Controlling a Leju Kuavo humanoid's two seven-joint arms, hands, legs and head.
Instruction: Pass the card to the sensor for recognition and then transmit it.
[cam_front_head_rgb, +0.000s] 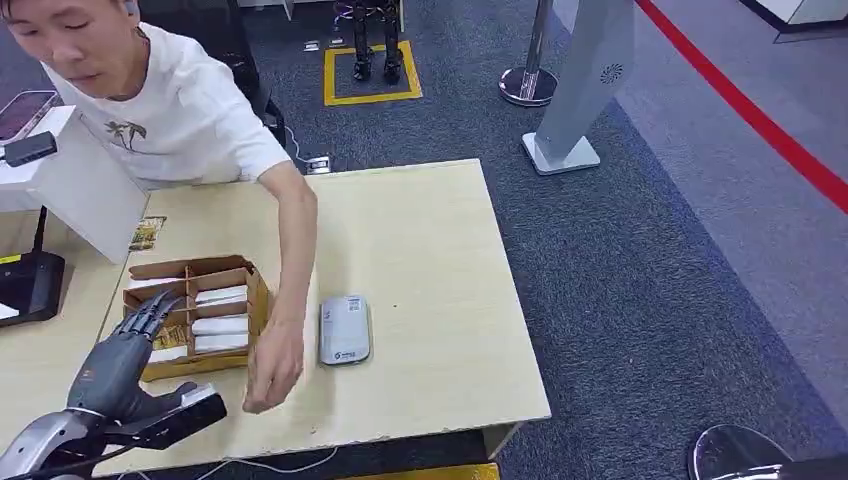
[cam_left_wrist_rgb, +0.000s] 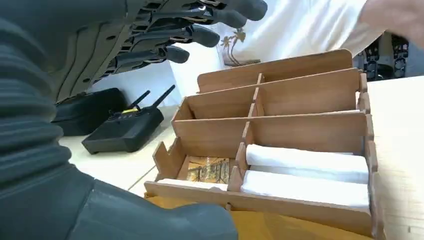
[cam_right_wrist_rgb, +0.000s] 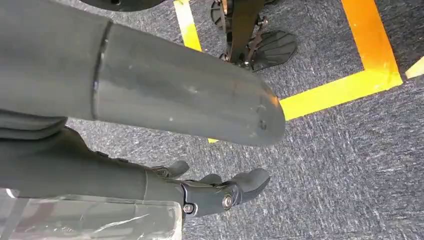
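Observation:
A wooden divided box (cam_front_head_rgb: 200, 275) stands on the table's left part, holding white cards (cam_front_head_rgb: 220, 325) and printed cards (cam_front_head_rgb: 172, 337). My left hand (cam_front_head_rgb: 125, 350) hovers over the box's near left corner with fingers spread and nothing in it. In the left wrist view its fingers (cam_left_wrist_rgb: 190, 35) reach above the box (cam_left_wrist_rgb: 300, 100), where white cards (cam_left_wrist_rgb: 305, 172) and a printed card (cam_left_wrist_rgb: 207, 169) lie in the near compartments. The grey-white sensor (cam_front_head_rgb: 345, 330) lies flat just right of the box. My right hand (cam_right_wrist_rgb: 150, 115) hangs over the carpet, holding nothing.
A person leans over the table from the far left, one hand (cam_front_head_rgb: 272, 370) down between the box and the sensor. A loose printed card (cam_front_head_rgb: 147, 233) lies behind the box. A white stand (cam_front_head_rgb: 85, 185) and black devices (cam_front_head_rgb: 30, 285) occupy the left side. The table's (cam_front_head_rgb: 440, 250) right half is bare but for the sensor.

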